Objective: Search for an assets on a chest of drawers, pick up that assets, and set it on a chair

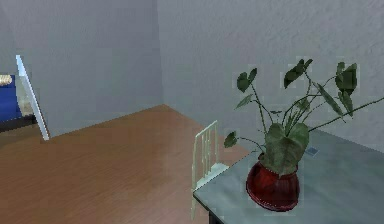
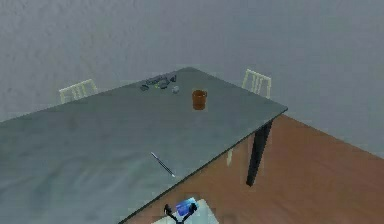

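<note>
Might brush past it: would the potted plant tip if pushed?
Probably top-heavy: the plant spreads far wider than its round red pot, so a high push may tip it. The pot looks glossy, maybe glass: likely slippery, breakable.

At the bottom edge of the arm side view, about the middle, sits a small cluster of the robot's body. The gripper (image 2: 171, 212) is a dark, stubby lump, and its thin dark fingers (image 2: 164, 211) reach up the frame, spread in a V, with a faint orange tint along one edge. Just right of the dark lump is a bright blue spot (image 2: 186, 209) (whether it is a marking or a fitting, or part of the robot at all, cannot be told). Below and right of that lies a whitish patch (image 2: 203, 216) with a slanted edge, cut off by the frame's bottom. Finer detail is too small to tell.
</note>
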Motion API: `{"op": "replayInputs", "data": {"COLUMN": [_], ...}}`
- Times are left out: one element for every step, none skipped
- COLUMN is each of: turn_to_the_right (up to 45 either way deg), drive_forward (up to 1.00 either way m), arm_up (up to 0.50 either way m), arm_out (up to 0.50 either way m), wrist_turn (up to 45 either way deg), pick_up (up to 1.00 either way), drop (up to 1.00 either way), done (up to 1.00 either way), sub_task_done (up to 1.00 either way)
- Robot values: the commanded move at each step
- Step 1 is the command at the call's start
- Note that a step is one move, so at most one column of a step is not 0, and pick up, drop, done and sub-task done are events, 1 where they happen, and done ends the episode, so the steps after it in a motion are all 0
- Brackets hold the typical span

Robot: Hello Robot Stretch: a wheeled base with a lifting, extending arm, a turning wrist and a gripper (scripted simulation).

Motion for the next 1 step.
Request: {"op": "replayInputs", "data": {"turn_to_the_right": [0.0], "drive_forward": [0.00], "arm_up": [0.00], "arm_out": [0.00], "wrist_turn": [0.0], "pick_up": [0.00], "drop": [1.00], "done": [0.00], "sub_task_done": [0.00]}}
